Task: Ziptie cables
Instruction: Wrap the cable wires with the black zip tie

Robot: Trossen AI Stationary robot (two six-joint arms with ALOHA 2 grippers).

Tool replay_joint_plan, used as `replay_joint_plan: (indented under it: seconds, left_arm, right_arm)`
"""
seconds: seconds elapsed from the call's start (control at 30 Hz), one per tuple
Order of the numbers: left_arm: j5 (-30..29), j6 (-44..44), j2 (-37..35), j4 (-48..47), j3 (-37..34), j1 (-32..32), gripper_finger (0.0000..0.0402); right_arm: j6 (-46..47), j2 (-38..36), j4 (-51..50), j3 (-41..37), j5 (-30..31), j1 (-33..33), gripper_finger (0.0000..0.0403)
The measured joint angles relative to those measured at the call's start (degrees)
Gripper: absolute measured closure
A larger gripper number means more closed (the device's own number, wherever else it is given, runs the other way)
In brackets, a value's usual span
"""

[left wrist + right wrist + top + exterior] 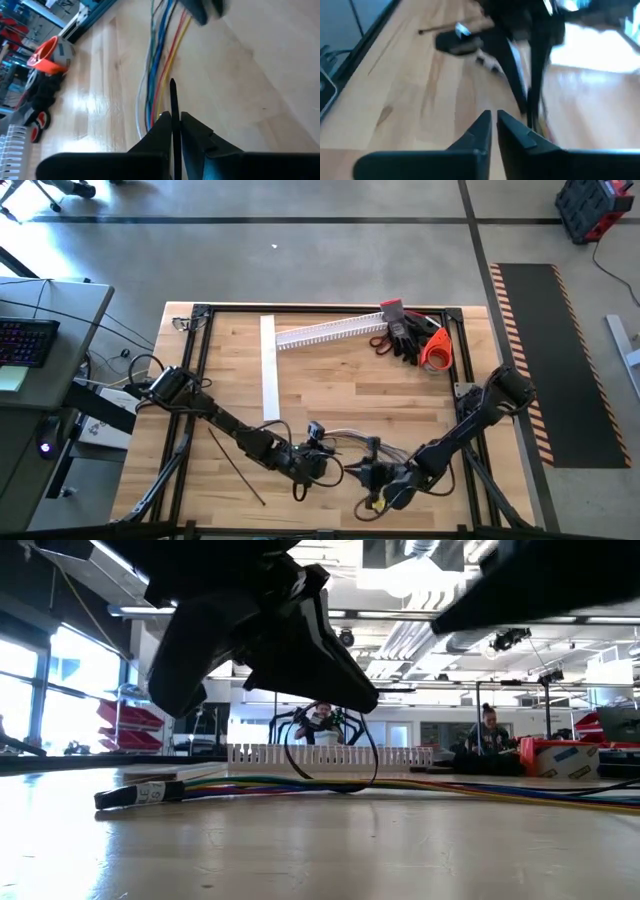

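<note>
My left gripper [175,122] is clamped on a ziptie [173,100], poised just over the cables [159,75]. My right gripper [493,120] sits beside the cables, fingers nearly together, holding nothing visible. Beyond the cables lies the white slotted channel [330,330].

Light wooden tabletop [330,375] carries the white strip [269,366], slotted channel [330,331], black gloves [408,335], orange tape roll [437,350], cables [345,436] and a ziptie [236,468].
</note>
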Motion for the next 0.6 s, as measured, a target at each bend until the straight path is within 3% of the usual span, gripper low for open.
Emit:
replay_joint_plan:
  seconds: [0.1,0.3,0.43,0.6]
  left_arm:
    - [0.0,-0.1,0.0,0.0,0.0,0.1,0.0398]
    - [0.0,-1.3,0.0,0.0,0.0,0.1,0.0398]
    - [0.0,-1.7,0.0,0.1,0.0,0.3,0.0398]
    - [0.0,-2.7,0.0,0.3,0.0,0.3,0.0397]
  right_arm:
    - [-10.2,0.0,0.7,0.0,2.3,-0.6,0.034]
    - [-12.6,2.3,-2.7,0.0,4.2,-3.4,0.0262]
    - [-11.9,4.8,-2.4,0.7,4.6,-4.1,0.0251]
    - [-11.2,7.1,-2.2,2.7,7.2,-4.1,0.0267]
